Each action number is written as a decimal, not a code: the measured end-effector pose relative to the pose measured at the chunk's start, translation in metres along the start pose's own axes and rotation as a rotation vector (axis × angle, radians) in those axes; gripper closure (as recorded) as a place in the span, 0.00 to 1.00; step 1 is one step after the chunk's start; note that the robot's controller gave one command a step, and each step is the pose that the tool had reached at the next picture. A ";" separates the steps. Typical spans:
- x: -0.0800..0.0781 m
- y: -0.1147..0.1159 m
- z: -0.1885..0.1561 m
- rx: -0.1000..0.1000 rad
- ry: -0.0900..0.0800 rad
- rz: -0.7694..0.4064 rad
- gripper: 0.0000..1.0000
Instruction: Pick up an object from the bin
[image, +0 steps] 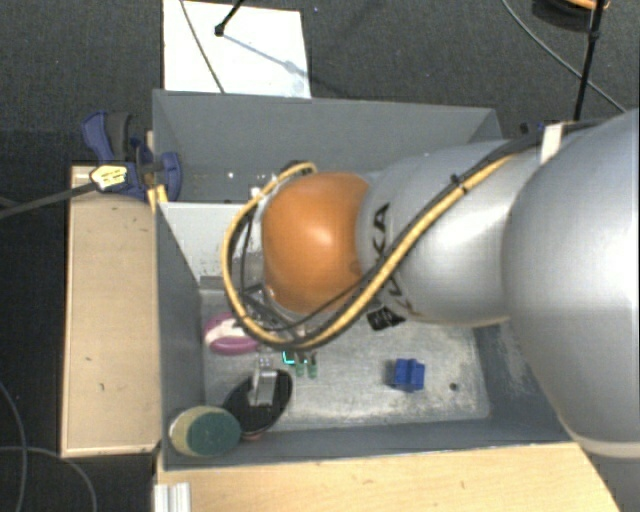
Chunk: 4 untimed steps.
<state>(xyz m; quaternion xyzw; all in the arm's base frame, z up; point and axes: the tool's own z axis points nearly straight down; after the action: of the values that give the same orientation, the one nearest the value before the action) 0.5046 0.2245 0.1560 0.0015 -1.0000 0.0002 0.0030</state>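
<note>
My gripper (266, 384) reaches down from under the arm's orange cover into the front left part of the bin. It hangs right over a flat black rounded thing with a reddish edge (250, 410); whether it touches that thing I cannot tell. A pink and purple oblong thing (230, 336) lies just to the gripper's left, by the bin's left wall. A round, cream-sided cylinder with a dark green top (206, 432) stands in the front left corner, touching the black thing.
A small blue block (406, 374) lies alone on the bin floor to the right of the gripper. The arm and its cabled orange cover hide the middle and back of the bin. The left and front walls stand close to the gripper.
</note>
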 end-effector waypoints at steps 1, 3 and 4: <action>0.023 -0.032 0.084 -0.001 -0.020 -0.437 0.00; 0.011 -0.018 0.056 0.001 -0.012 -0.883 0.00; 0.012 -0.027 0.086 0.002 -0.005 -1.065 0.00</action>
<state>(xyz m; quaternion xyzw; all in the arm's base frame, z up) 0.4920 0.1973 0.0696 0.5092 -0.8607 -0.0003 0.0004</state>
